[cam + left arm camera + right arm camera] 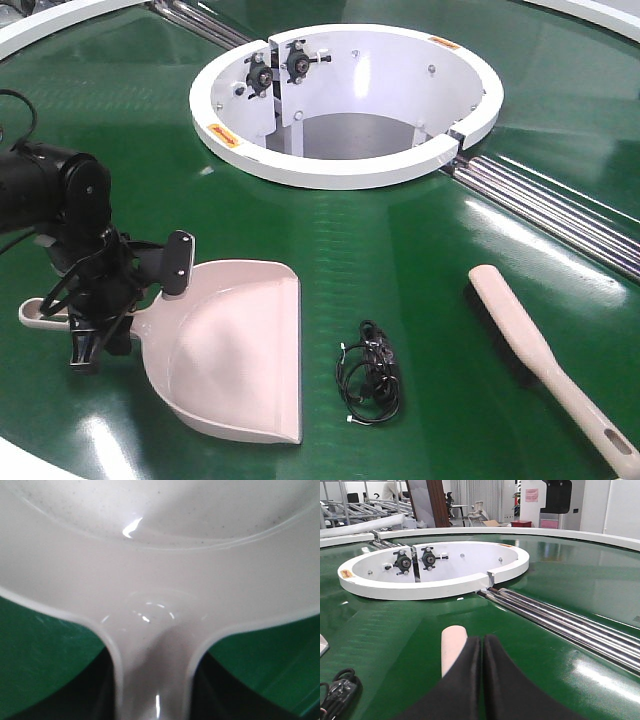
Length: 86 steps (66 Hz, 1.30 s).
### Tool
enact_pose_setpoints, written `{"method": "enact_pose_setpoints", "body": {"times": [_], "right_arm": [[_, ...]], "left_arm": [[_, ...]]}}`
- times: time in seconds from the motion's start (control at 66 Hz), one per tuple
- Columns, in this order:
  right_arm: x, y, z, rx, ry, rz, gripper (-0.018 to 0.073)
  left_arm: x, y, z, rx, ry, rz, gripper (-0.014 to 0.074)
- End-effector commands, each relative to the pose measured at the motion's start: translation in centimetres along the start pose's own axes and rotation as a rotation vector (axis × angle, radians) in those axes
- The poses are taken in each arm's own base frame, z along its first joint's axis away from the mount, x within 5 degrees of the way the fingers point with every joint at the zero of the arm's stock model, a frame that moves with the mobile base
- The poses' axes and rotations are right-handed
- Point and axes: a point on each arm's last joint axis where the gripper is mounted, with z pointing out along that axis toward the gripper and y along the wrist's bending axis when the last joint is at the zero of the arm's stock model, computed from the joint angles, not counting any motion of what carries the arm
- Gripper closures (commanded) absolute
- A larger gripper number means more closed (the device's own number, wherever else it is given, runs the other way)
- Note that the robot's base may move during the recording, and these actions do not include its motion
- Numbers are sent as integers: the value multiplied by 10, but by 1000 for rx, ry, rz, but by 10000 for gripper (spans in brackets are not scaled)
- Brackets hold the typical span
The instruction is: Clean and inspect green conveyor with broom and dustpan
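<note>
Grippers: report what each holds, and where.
Left gripper flanks the dustpan at its handle's neck; it is clamped on the handle. Right gripper is shut on nothing; broom lies free.

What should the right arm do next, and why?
Probably open the right fingers: they are shut, and the broom lies unheld on the belt just ahead of them.

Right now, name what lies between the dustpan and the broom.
A tangled black cable bundle lies on the green conveyor between the dustpan and the broom, touching neither; the front-facing view shows it.
</note>
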Motion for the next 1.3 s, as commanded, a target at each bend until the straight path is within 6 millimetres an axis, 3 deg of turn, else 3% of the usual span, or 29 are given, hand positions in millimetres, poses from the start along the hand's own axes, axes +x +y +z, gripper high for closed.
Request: {"method": "enact_pose_setpoints", "body": {"times": [0.0,1.213,1.289], "right_arm": [[-1,0,0,-5,-67,-8,568],[-1,0,0,-5,-67,-8,568],[-6,1,-1,-8,-124,-9,568]], "left_arm": [[-3,1,-21,-74,-40,-14,603],[-5,1,-22,-69,-56,-23,603],[-5,1,-22,-69,-56,-23,603]]}}
